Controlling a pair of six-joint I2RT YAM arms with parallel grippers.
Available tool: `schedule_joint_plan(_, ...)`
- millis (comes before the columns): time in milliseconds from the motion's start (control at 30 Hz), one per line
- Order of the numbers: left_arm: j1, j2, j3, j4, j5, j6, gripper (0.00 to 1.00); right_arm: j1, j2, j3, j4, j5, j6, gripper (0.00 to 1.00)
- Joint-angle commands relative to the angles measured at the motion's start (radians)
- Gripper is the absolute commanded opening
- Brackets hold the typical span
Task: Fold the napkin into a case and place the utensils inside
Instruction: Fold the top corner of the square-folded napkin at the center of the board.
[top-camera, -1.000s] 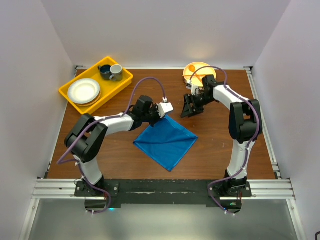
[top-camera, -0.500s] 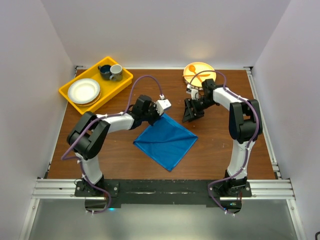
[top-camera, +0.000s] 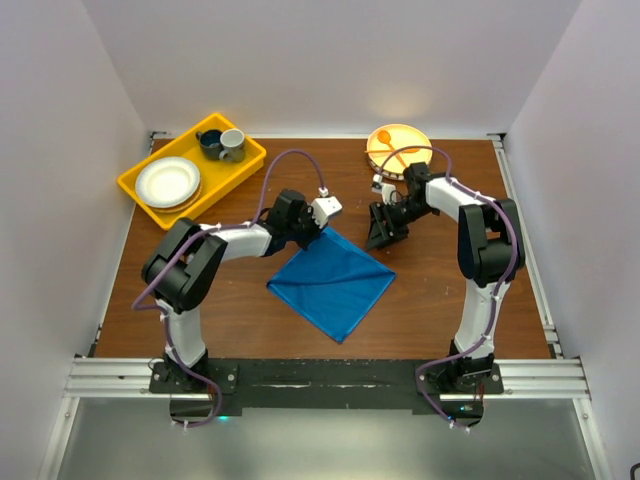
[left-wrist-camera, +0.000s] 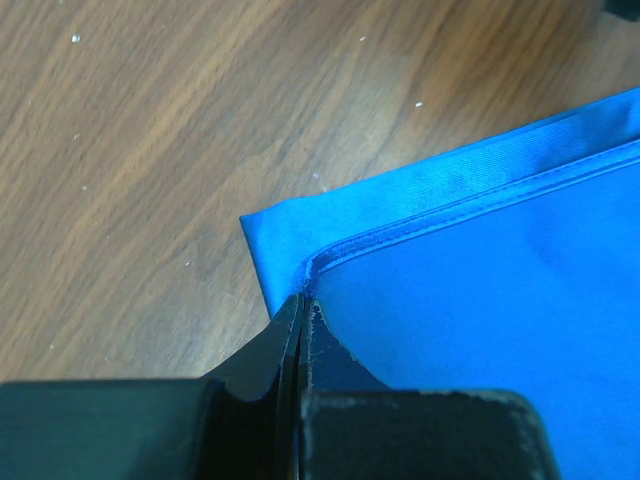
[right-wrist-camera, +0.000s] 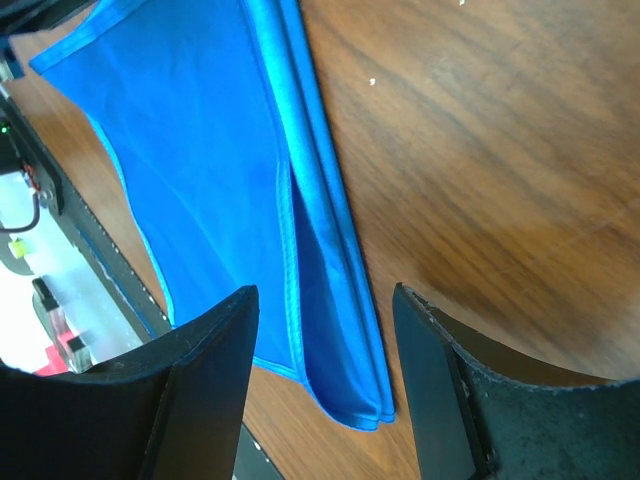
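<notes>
The bright blue napkin (top-camera: 335, 280) lies folded in layers on the brown table, one corner pointing away from me. My left gripper (top-camera: 320, 233) is at that far corner, low on the table. In the left wrist view it (left-wrist-camera: 303, 305) is shut on the hemmed corner of the napkin's upper layer (left-wrist-camera: 480, 300). My right gripper (top-camera: 381, 231) hovers open and empty just right of that corner. In the right wrist view its jaws (right-wrist-camera: 322, 292) stand wide apart over the napkin's layered edge (right-wrist-camera: 200, 150). The metal spoon and fork are not visible.
A yellow tray (top-camera: 150, 195) at the back left holds white plates (top-camera: 167, 181) and two cups (top-camera: 222, 143). An orange plate (top-camera: 398, 141) with an orange spoon stands at the back, behind the right arm. White walls close in the table on three sides.
My right gripper has moved slightly down and toward me. My left gripper has shifted a little at the corner, still shut on the cloth.
</notes>
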Motion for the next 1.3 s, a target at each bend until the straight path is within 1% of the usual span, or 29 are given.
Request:
schedule_joint_plan(0, 0.014, 0.007, 0.042, 0.033, -0.026, -0.027, 0.00, 0.007, -0.055, -0.008, -0.023, -0.029, -0.041, 0.60)
schedule_joint_plan(67, 0.014, 0.011, 0.047, 0.032, -0.024, -0.028, 0.00, 0.010, -0.058, -0.020, -0.026, -0.026, -0.046, 0.59)
schedule_joint_plan(133, 0.014, 0.009, 0.053, 0.024, -0.015, -0.034, 0.00, 0.018, -0.061, -0.035, -0.026, -0.026, -0.053, 0.56)
schedule_joint_plan(167, 0.014, 0.004, 0.053, 0.023, -0.010, -0.045, 0.04, 0.021, -0.063, -0.043, -0.022, -0.018, -0.053, 0.56)
schedule_joint_plan(200, 0.014, -0.015, 0.054, 0.010, -0.004, -0.048, 0.22, 0.025, -0.064, -0.051, -0.019, -0.015, -0.053, 0.54)
schedule_joint_plan(267, 0.021, -0.052, 0.036, 0.009, 0.020, -0.068, 0.38, 0.030, -0.067, -0.069, -0.017, -0.002, -0.063, 0.52)
schedule_joint_plan(300, 0.026, -0.101, 0.016, 0.004, 0.045, -0.077, 0.47, 0.033, -0.070, -0.075, -0.016, 0.005, -0.069, 0.52)
schedule_joint_plan(367, 0.043, -0.149, -0.001, -0.044, 0.083, -0.103, 0.51, 0.035, -0.072, -0.092, -0.011, 0.009, -0.073, 0.50)
schedule_joint_plan(400, 0.050, -0.185, -0.008, -0.074, 0.135, -0.114, 0.55, 0.036, -0.073, -0.097, -0.009, 0.017, -0.078, 0.48)
schedule_joint_plan(467, 0.073, -0.209, -0.016, -0.158, 0.161, -0.142, 0.56, 0.041, -0.073, -0.109, 0.006, 0.026, -0.076, 0.45)
schedule_joint_plan(533, 0.102, -0.226, -0.035, -0.190, 0.197, -0.172, 0.57, 0.048, -0.072, -0.120, 0.017, 0.043, -0.078, 0.43)
schedule_joint_plan(567, 0.113, -0.226, -0.042, -0.229, 0.215, -0.185, 0.57, 0.051, -0.070, -0.123, 0.030, 0.049, -0.078, 0.40)
schedule_joint_plan(600, 0.124, -0.217, -0.047, -0.240, 0.259, -0.194, 0.57, 0.053, -0.066, -0.127, 0.037, 0.051, -0.076, 0.40)
schedule_joint_plan(667, 0.142, -0.198, -0.048, -0.266, 0.284, -0.208, 0.57, 0.053, -0.063, -0.141, 0.056, 0.055, -0.064, 0.37)
schedule_joint_plan(767, 0.161, -0.160, -0.052, -0.257, 0.300, -0.231, 0.58, 0.056, -0.057, -0.161, 0.083, 0.055, -0.044, 0.33)
schedule_joint_plan(933, 0.182, -0.091, -0.012, -0.266, 0.300, -0.232, 0.56, 0.059, -0.055, -0.198, 0.122, 0.057, 0.002, 0.26)
schedule_joint_plan(1033, 0.189, -0.052, 0.011, -0.267, 0.323, -0.235, 0.52, 0.062, -0.052, -0.216, 0.156, 0.057, 0.040, 0.23)
schedule_joint_plan(1067, 0.190, -0.040, 0.014, -0.258, 0.326, -0.238, 0.49, 0.062, -0.052, -0.221, 0.173, 0.057, 0.051, 0.22)
schedule_joint_plan(1133, 0.196, -0.026, 0.027, -0.249, 0.329, -0.245, 0.45, 0.064, -0.052, -0.236, 0.198, 0.061, 0.081, 0.20)
schedule_joint_plan(1167, 0.199, -0.010, 0.031, -0.238, 0.327, -0.246, 0.40, 0.064, -0.055, -0.241, 0.225, 0.066, 0.094, 0.19)
schedule_joint_plan(1267, 0.212, 0.032, 0.060, -0.226, 0.316, -0.245, 0.33, 0.067, -0.046, -0.245, 0.276, 0.080, 0.141, 0.17)
